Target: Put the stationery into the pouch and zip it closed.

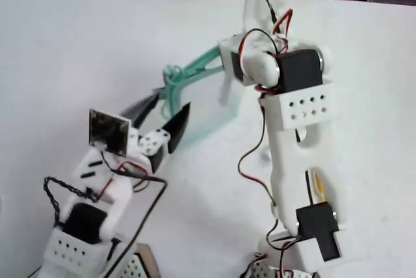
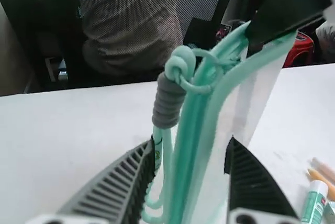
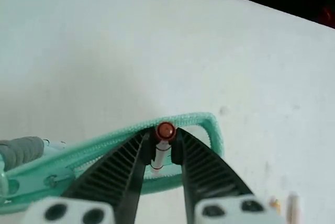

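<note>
Upper middle of the high view, under the right arm's wrist: the right end effector (image 3: 162, 139) is narrow, fingers pinched on a pen (image 3: 165, 131) w/ a red cap, cap end showing btwn the fingertips. The pen sits right at the teal zip rim of the pouch (image 1: 195, 68), and the rim curves round just beyond the fingertips. Can't tell whether the pen's tip is inside yet.

Pouch = clear body w/ teal trim, standing on edge at frame centre. It is btwn the two arms, running from upper right to lower left. Can't tell if it touches the surface (image 1: 78, 44).

At its lower-left end the left end effector (image 2: 191, 143) has its open fingers around it, not yet clamped. Jaws are mid-width, one finger ribbed grey and one black, w/ the zip edge and clear side in the gap. Just past those fingers a teal ring and a grey cord wrap (image 2: 168, 101) sit on the zip end.

Loose stationery (image 2: 316, 190), a green-and-white marker plus pencil-like sticks, lies on the surface to the right of the pouch, by the right arm.
</note>
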